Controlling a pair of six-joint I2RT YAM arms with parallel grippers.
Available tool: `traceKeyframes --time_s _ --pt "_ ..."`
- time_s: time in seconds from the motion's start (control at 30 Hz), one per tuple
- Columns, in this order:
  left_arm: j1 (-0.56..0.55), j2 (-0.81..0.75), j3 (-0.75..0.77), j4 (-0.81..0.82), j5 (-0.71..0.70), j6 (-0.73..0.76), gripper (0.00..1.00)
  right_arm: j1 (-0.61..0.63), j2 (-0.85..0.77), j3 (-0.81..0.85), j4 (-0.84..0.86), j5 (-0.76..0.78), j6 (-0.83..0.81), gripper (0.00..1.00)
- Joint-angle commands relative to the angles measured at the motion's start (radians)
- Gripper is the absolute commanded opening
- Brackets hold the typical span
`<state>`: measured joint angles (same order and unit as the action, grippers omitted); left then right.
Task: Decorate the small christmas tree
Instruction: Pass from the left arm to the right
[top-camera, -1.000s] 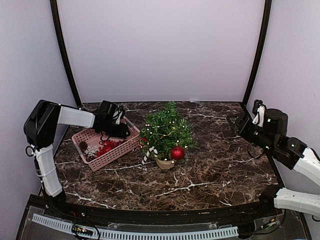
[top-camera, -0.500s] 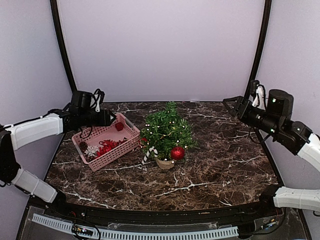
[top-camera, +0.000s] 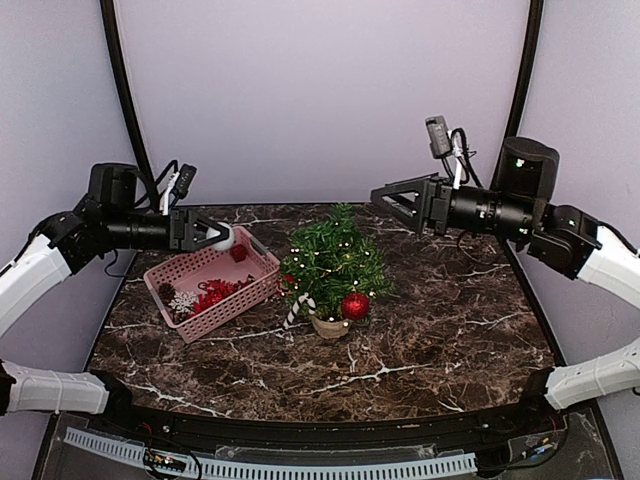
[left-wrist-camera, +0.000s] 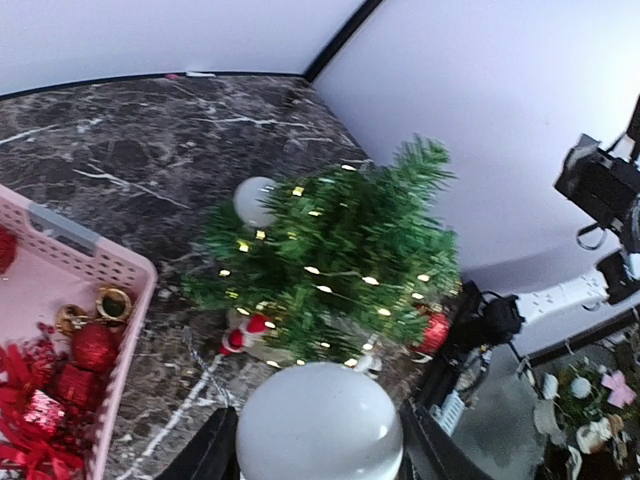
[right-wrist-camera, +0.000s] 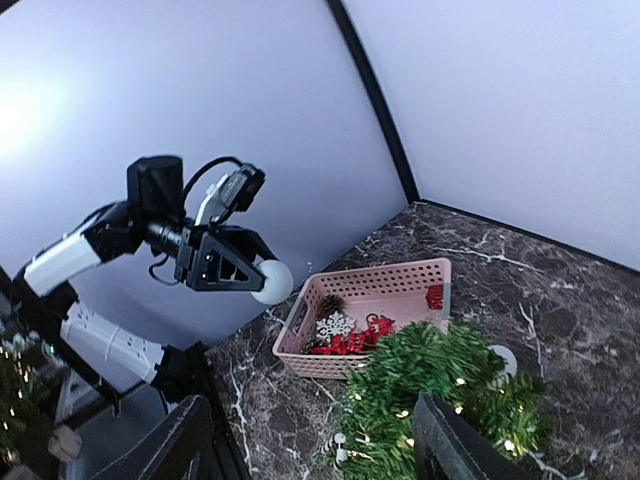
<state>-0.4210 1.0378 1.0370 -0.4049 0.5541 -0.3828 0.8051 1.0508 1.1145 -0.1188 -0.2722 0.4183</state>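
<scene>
The left gripper (top-camera: 205, 234) has risen out of the pink basket (top-camera: 235, 305), where it was reaching a second ago. It now hangs above the basket's far corner, its fingers part-closed around a white ball (left-wrist-camera: 318, 425) and aimed toward the tree. The right gripper (top-camera: 392, 200) has swung in from the bench's right edge to a high position just right of the treetop. Its fingers stand wide apart and hold nothing.

Judgement: pick-up is complete and a handover to the right gripper appears to be next. The right arm appears placed to assist.

The small christmas tree (top-camera: 330, 262) stands upright at mid-bench, just right of the basket.

- Tree: bushy green needle branches, small lit points, tan round pot (top-camera: 328, 326).
- Already fitted: a glittery red ball (top-camera: 355, 305) low on the right, a striped candy cane (top-camera: 296, 308) low on the left, and a second white ball (left-wrist-camera: 255, 200) at the far edge. Its attachment cannot be determined.
- Held ball: smooth, matte, round.
- Basket: slotted plastic, holding a snowflake (top-camera: 183, 300), a pinecone (top-camera: 166, 290) and red trimmings.
- Bench (top-camera: 440, 320): dark, white-veined marble pattern.
</scene>
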Motion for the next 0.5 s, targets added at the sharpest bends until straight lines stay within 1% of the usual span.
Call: traceKeyframes --time_s 0.0,0.07,0.2,0.37,0.47 --pt "-0.043 -0.027 0.067 -0.113 0.22 -0.045 0.44 0.161 0.074 0.111 0.042 0.054 -0.164 0.7" --pt "-0.079 -0.025 0.085 -0.118 0.252 -0.063 0.44 0.22 0.117 0.136 0.052 0.088 -0.204 0.7" --pt "-0.149 -0.028 0.093 -0.07 0.305 -0.13 0.44 0.337 0.21 0.196 0.057 0.161 -0.265 0.7" --pt "-0.233 -0.023 0.079 0.029 0.355 -0.208 0.43 0.439 0.31 0.254 0.044 0.213 -0.325 0.71" --pt "-0.281 -0.002 0.087 0.047 0.367 -0.226 0.43 0.479 0.351 0.264 0.038 0.236 -0.342 0.71"
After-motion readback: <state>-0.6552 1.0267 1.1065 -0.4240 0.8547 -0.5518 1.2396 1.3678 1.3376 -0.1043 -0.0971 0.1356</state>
